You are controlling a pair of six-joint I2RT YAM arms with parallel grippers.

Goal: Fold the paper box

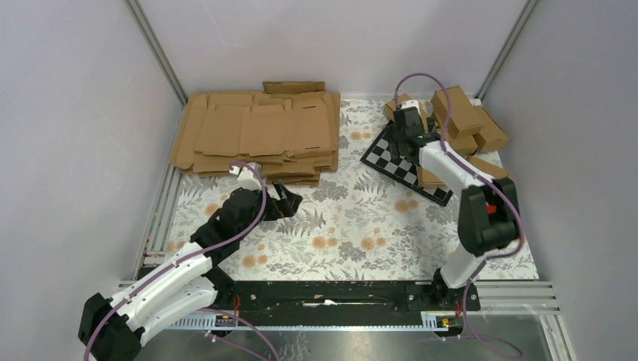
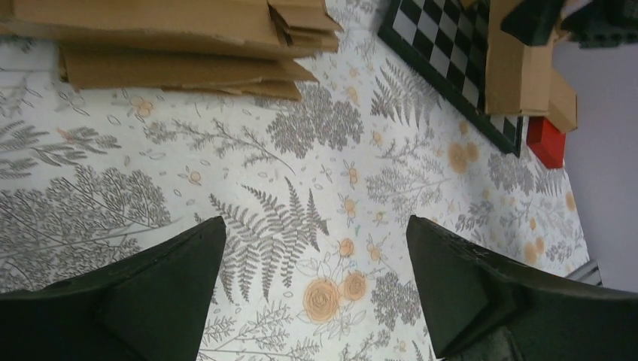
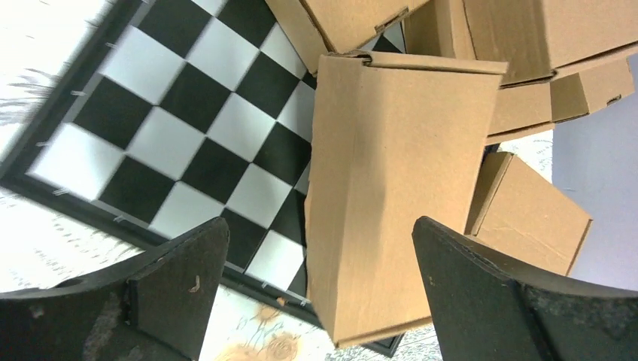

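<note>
- Overhead, a desk [image 1: 353, 226] covered with a floral cloth sits inside pale walls, with two robot arms bolted at its 6 o'clock edge.
- At 11 o'clock lies a stack of flat cardboard sheets [image 1: 256, 131], brown, with flaps and slots cut in.
- At 1 o'clock a black-and-white checkerboard [image 1: 399, 167] lies flat, turned at an angle.
- A heap of folded cartons [image 1: 468, 120] is piled at 2 o'clock, touching the board's far side.
- The left gripper [image 1: 282, 201] hovers near the middle of the desk, just at the 6 o'clock side of the sheet stack. In its wrist view its two dark fingers stand wide apart over the floral cloth, clasping nothing.
- From that wrist view a small red box [image 2: 545, 141] shows at 2 o'clock, just beside the board's edge.
- The right gripper [image 1: 406, 124] reaches out over the board's far end, beside the carton heap.
- In the right wrist view the paper box [image 3: 399, 195], a closed oblong brown carton, lies on the board, one end overhanging the board's edge.
- The right gripper's fingers are spread wide on either side of the paper box. One finger overlaps the carton's edge in the view; I cannot tell whether they touch.
</note>
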